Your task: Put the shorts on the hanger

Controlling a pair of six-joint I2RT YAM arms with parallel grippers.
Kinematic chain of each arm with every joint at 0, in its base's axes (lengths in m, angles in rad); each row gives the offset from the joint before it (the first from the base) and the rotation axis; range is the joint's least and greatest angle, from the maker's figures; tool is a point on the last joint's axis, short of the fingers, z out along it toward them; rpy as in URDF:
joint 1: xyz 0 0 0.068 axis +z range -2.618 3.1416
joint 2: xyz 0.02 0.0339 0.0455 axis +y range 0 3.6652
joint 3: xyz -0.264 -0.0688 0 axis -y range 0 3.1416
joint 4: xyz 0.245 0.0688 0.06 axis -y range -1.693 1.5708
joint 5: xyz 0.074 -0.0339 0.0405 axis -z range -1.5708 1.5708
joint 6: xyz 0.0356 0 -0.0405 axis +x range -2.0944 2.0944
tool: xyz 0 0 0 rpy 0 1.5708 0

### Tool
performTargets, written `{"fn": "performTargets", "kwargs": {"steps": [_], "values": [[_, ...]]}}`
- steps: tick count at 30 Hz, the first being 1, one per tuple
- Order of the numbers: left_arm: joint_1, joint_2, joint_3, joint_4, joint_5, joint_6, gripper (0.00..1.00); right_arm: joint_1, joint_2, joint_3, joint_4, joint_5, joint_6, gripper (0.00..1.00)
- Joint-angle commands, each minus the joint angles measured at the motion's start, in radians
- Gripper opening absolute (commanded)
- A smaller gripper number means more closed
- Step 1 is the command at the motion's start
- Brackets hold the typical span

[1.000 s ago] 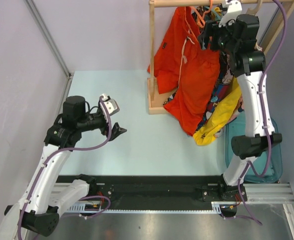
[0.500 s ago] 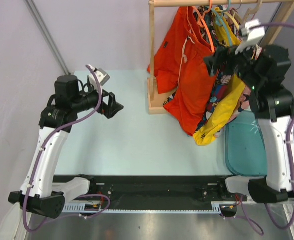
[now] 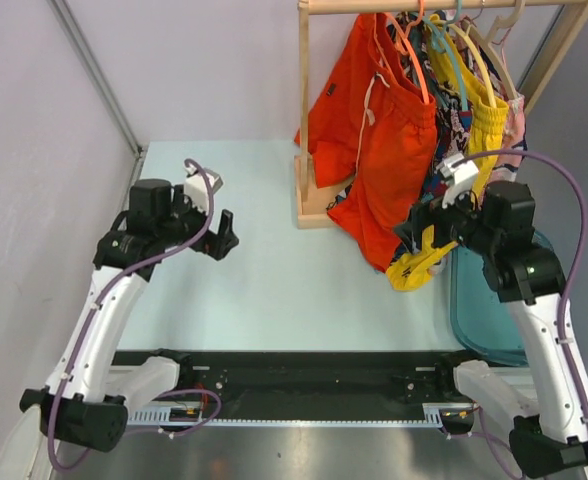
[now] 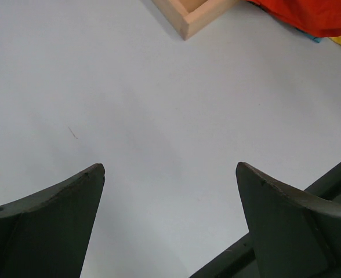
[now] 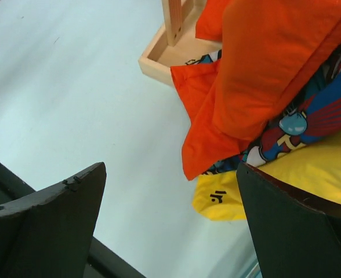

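Note:
The orange-red shorts (image 3: 384,150) hang from the thin orange hanger (image 3: 406,45) on the wooden rack, with a cream drawstring down the front. They also show in the right wrist view (image 5: 263,81). My right gripper (image 3: 411,235) is open and empty, beside the hanging clothes' hems. My left gripper (image 3: 229,236) is open and empty over the pale table, left of the rack. In the left wrist view only a corner of the shorts (image 4: 309,14) shows at the top right.
The wooden rack (image 3: 304,110) stands at the back with its base frame (image 3: 314,215) on the table. Comic-print shorts (image 5: 309,116) and yellow shorts (image 3: 454,225) hang beside the orange-red ones. A teal tray (image 3: 474,300) lies at the right. Teal and beige hangers (image 3: 474,45) hang on the rail.
My right arm has come down from the rail to well above the table, beside the clothes' hems. My left gripper has swung slightly down and stays open.

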Motion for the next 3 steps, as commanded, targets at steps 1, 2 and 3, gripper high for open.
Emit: {"fn": "performTargets", "kwargs": {"steps": [1, 2, 3], "values": [[0.004, -0.071, -0.02, 0.021, -0.073, -0.017, 1.0, -0.02, -0.065, -0.042, 0.033, -0.038, -0.016, 1.0], [0.004, -0.077, -0.018, 0.02, -0.085, -0.015, 1.0, -0.022, -0.073, -0.045, 0.04, -0.038, -0.015, 1.0], [0.004, -0.084, -0.018, 0.018, -0.096, -0.011, 1.0, -0.025, -0.076, -0.046, 0.043, -0.038, -0.015, 1.0]]}}
